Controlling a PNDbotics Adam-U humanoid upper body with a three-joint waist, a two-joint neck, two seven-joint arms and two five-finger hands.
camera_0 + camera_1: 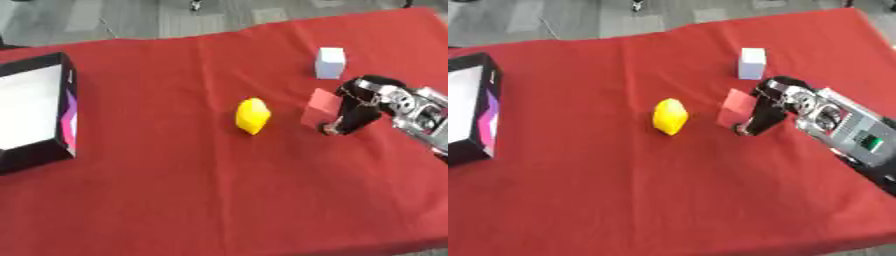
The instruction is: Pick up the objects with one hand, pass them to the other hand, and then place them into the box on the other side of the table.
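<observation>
A red cloth (219, 190) covers the whole table, and at its left edge sits an open black box (35, 112) with a white floor and a purple-pink pattern on its outer wall. The right hand (767, 112) comes in from the right side, fingers curled down against a red block (735, 107), though I cannot tell whether it truly grips it. A yellow object (252, 115) lies mid-table just left of that block, and a white cube (330, 62) stands behind the hand.
</observation>
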